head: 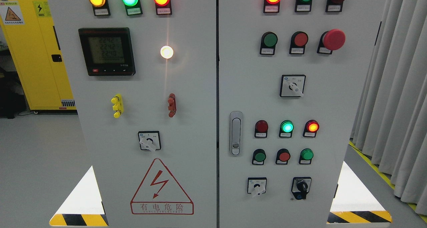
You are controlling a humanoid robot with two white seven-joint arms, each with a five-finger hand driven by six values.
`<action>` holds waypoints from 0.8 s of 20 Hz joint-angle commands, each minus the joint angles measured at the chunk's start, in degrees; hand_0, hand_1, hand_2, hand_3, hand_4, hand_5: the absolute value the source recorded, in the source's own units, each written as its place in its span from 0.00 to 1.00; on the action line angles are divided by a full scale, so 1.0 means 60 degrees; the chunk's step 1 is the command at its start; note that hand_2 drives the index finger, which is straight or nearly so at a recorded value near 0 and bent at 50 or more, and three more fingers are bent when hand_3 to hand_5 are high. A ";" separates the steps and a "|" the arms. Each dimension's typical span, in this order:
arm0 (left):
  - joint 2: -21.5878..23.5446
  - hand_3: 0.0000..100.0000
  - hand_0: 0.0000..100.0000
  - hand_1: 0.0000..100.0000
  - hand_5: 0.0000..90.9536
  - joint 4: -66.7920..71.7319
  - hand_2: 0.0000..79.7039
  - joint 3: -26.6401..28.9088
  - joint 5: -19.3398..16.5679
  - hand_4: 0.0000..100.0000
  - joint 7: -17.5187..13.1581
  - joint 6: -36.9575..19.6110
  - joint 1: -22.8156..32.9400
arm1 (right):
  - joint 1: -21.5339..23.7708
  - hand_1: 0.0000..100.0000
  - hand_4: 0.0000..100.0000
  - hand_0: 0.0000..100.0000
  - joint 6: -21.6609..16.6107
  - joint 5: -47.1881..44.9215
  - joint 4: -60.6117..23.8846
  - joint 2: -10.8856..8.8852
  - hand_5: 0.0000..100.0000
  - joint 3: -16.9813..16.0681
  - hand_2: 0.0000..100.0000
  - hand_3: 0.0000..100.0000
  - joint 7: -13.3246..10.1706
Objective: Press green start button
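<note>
A grey electrical cabinet fills the head view. Its right door carries several green push buttons: one in the upper row, one at the lower left and one at the lower right. I cannot tell which is the start button; the labels are too small to read. A lit green lamp sits between a dark red lamp and a lit red lamp. Neither hand nor arm is in view.
A red mushroom stop button sticks out at the upper right. Rotary switches, a key switch and a door handle are on the right door. A meter is on the left door. Grey curtains hang at right, a yellow cabinet stands at left.
</note>
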 commanded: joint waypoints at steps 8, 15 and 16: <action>0.0165 0.00 0.12 0.56 0.00 -0.0264 0.00 0.0000 0.0004 0.00 0.0005 0.0007 -0.0278 | 0.0029 0.43 0.00 0.25 -0.0099 0.0035 -0.0419 0.0034 0.00 0.0018 0.00 0.00 0.0037; 0.0136 0.00 0.12 0.56 0.00 -0.0264 0.00 0.0000 0.0004 0.00 0.0005 0.0007 -0.0293 | 0.0659 0.44 0.00 0.24 -0.0275 0.0079 -0.4095 0.0269 0.00 0.0631 0.00 0.00 -0.0241; 0.0122 0.00 0.12 0.56 0.00 -0.0264 0.00 0.0000 0.0004 0.00 0.0005 0.0007 -0.0278 | 0.0732 0.44 0.00 0.24 -0.0377 0.0079 -0.4504 0.0254 0.00 0.0822 0.00 0.00 -0.0314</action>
